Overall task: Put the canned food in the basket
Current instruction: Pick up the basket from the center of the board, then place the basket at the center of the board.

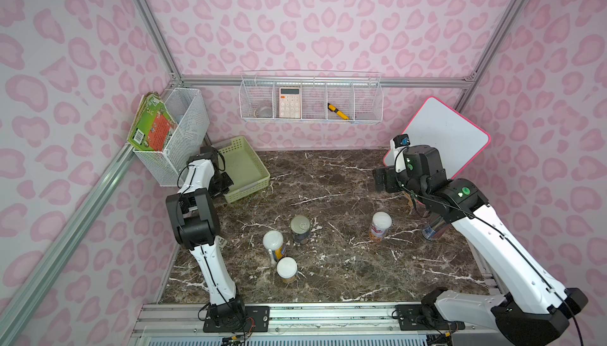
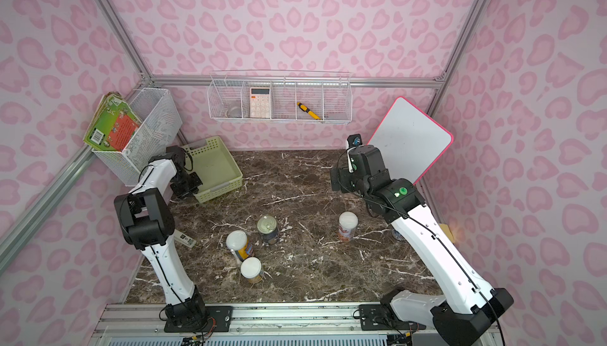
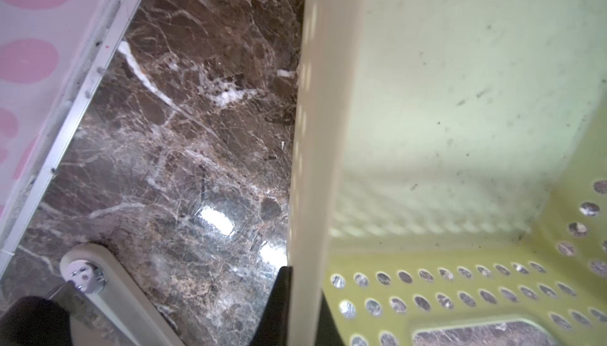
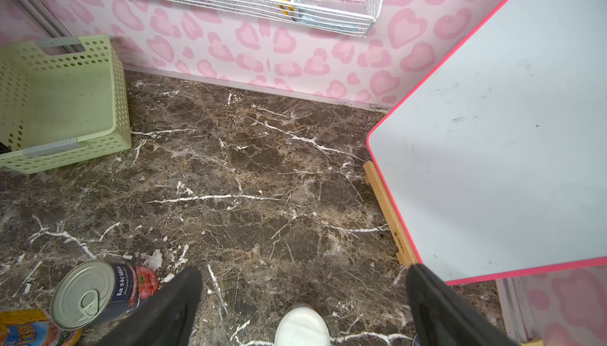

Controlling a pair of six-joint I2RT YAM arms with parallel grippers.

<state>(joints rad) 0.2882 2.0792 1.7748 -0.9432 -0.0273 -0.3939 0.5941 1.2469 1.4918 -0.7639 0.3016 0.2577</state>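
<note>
The pale green basket [image 1: 262, 172] [image 2: 237, 171] stands empty at the back left of the marble table. My left gripper [image 1: 226, 180] [image 3: 303, 295] is shut on the basket's near side wall [image 3: 312, 163], one black finger on each face. Several cans stand upright mid-table: a dark can with a pull-tab [image 1: 300, 226] [image 4: 98, 291], two white-lidded cans [image 1: 273, 244] [image 1: 286, 269] in front of it, and a white-lidded can [image 1: 381, 226] [image 4: 302, 326] to the right. My right gripper [image 1: 379, 180] [image 4: 302, 282] hangs open above the table, behind that right can, holding nothing.
A pink-edged whiteboard [image 1: 440, 134] leans at the back right beside my right arm. A clear jar [image 1: 433, 229] stands partly hidden under that arm. A wire basket with books [image 1: 177, 137] hangs on the left wall, close over my left arm. A wire shelf [image 1: 312, 98] hangs on the back wall.
</note>
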